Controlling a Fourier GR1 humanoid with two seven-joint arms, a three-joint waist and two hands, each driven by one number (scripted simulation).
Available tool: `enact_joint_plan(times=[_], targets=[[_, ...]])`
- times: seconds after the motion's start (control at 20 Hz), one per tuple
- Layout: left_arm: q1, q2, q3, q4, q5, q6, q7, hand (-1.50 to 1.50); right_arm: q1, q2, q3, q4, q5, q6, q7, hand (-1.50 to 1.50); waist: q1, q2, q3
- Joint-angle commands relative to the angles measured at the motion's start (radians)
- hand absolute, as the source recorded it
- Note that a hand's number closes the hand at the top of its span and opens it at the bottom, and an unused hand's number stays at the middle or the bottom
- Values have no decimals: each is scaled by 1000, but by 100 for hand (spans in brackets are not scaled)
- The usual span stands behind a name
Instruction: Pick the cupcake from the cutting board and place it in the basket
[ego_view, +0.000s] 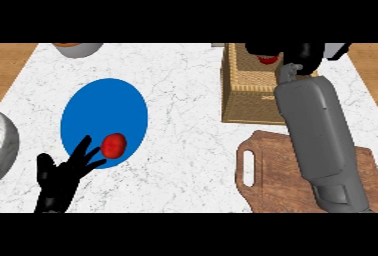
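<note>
My right forearm reaches from the lower right across the wooden cutting board to the wicker basket at the back right. My right hand hovers over the basket's far end, fingers curled down. A small red piece of the cupcake shows under those fingers, inside the basket's outline; the rest is hidden. No cupcake shows on the board, though the forearm covers much of it. My left hand rests open at the lower left, fingers up.
A blue plate lies left of centre with a red round fruit near its front edge, beside my left fingers. A grey bowl stands at the back left. A pale round rim shows at the left edge.
</note>
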Motion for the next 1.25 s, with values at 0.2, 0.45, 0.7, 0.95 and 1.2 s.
enact_joint_plan(times=[0.2,0.45,0.7,0.95,1.2], targets=[[40,44,26,15,16,-38,81,0,103,-95,49,-18,23,111,-75,-150,-5,3,-10],[12,-26,-15,27,-34,3,78,0,59,-121,11,-45,1,104,-70,-150,-4,3,-11],[7,-15,17,85,-29,-14,47,0,108,-105,-40,-116,-41,23,-84,-150,-8,4,-11],[-15,-34,26,100,-34,1,47,0,206,-165,-101,-307,-107,83,-33,-150,-26,0,-11],[66,-30,16,51,-44,-14,13,0,349,-242,-196,-460,-197,153,-19,-150,-25,-1,-10]])
